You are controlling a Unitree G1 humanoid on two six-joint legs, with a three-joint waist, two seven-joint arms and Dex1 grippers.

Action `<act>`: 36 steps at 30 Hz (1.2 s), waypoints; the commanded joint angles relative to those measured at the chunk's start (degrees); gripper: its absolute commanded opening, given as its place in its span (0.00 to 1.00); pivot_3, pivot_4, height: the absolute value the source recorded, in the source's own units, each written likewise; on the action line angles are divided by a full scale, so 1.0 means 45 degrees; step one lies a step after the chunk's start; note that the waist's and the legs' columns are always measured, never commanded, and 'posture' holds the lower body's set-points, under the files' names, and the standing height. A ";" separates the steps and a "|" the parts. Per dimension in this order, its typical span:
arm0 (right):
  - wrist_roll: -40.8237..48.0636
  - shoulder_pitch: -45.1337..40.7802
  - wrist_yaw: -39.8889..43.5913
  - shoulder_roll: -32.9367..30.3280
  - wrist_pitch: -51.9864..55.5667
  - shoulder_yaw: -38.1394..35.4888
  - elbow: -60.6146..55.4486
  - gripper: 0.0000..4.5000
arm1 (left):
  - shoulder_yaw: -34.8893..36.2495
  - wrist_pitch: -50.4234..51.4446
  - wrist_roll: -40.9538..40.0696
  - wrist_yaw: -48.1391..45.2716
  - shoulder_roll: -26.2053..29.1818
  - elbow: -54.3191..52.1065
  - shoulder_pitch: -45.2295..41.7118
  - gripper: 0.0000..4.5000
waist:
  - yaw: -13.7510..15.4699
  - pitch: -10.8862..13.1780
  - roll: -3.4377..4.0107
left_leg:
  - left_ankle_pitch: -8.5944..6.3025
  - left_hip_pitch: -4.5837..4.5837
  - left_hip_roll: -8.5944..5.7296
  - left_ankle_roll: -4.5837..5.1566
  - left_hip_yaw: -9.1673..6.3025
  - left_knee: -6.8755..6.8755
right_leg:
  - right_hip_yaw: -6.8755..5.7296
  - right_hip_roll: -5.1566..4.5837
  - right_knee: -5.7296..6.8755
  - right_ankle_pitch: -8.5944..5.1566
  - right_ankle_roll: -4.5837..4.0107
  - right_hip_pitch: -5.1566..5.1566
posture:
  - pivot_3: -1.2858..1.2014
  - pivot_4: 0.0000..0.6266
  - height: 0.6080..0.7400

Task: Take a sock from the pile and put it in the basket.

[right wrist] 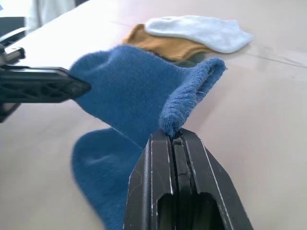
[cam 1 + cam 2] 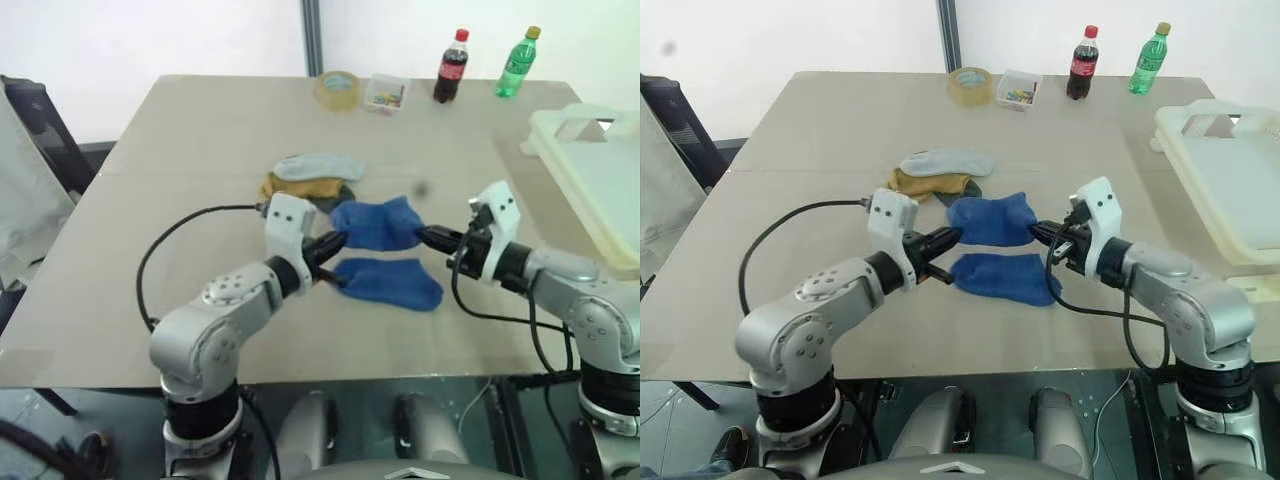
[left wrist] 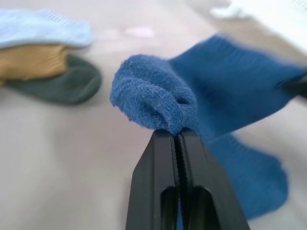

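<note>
We see soft, even daylight on the table (image 2: 200, 180), brightest at the white backdrop behind the cola bottle (image 2: 451, 66). Beside the blue sock (image 2: 376, 222), shadows are faint and diffuse. In the wrist views the sock's pinched edge is sharp, while the pile (image 3: 43, 62) behind it and the tabletop blur out of focus.

A blue ankle sock (image 2: 378, 224) hung stretched above the surface, pinched at its two ends, with a second blue sock (image 2: 390, 282) lying flat just below it at 6 o'clock. The rest of the pile (image 2: 308, 181) sat at about 10 o'clock from the raised sock: a pale grey sock atop a mustard yellow one, a dark green one beneath. The cream-white basket (image 2: 592, 175) stood at 3 o'clock, thick-rimmed, cut-out handle showing.
</note>
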 commanded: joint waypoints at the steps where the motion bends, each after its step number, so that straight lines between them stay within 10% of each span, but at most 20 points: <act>1: 0.0210 0.0268 0.0050 -0.0506 0.0177 -0.0062 -0.0368 0.00 | 0.0101 0.0738 -0.0441 0.0098 -0.0033 -0.1567 0.0638 0.00 | 0.0014 0.0000 0.0000 | 0.0000 -0.0001 0.0000 0.0001 0.0001 -0.0003 | 0.0000 -0.0001 -0.0005 -0.0001 0.0001 0.0000 | 0.52 0.24 1.00; 36: 0.1576 0.3245 -0.1280 -0.2017 0.1346 -0.0725 -0.1196 0.00 | -0.2847 -0.0038 0.1070 0.1862 -0.0507 -0.0085 0.1459 0.00 | 0.0309 0.0009 -0.0017 | -0.0002 -0.0012 -0.0001 0.0005 0.0005 0.0004 | 0.0005 -0.0005 -0.0019 -0.0005 -0.0001 -0.0003 | 0.52 0.24 1.00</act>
